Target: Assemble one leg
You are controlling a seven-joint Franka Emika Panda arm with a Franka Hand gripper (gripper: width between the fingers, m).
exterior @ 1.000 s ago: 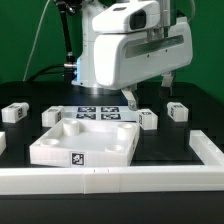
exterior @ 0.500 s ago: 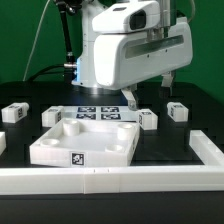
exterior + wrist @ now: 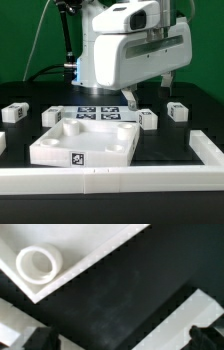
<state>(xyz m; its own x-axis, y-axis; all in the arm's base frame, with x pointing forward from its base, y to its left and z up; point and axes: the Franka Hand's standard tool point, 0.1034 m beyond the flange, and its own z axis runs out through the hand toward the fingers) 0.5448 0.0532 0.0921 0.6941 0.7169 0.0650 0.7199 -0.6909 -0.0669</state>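
Note:
Several small white legs with tags lie on the black table: two at the exterior view's left [image 3: 15,112] [image 3: 50,116] and two at its right [image 3: 148,119] [image 3: 177,110]. The large white square panel [image 3: 85,142] with round corner sockets lies in the middle front. My gripper [image 3: 148,90] hangs above the table beside the panel, over the gap near the right-hand corner of the white walls. In the wrist view the gripper [image 3: 122,339] is open and empty; its dark fingertips [image 3: 40,339] stand wide apart over bare black table. A panel corner with a socket [image 3: 38,264] shows there. No leg shows in the wrist view.
The marker board [image 3: 100,112] lies flat behind the panel, under the arm. A low white wall [image 3: 110,181] runs along the front, with a side piece at the exterior view's right [image 3: 205,150]. A white strip [image 3: 175,311] crosses the wrist view beside one fingertip.

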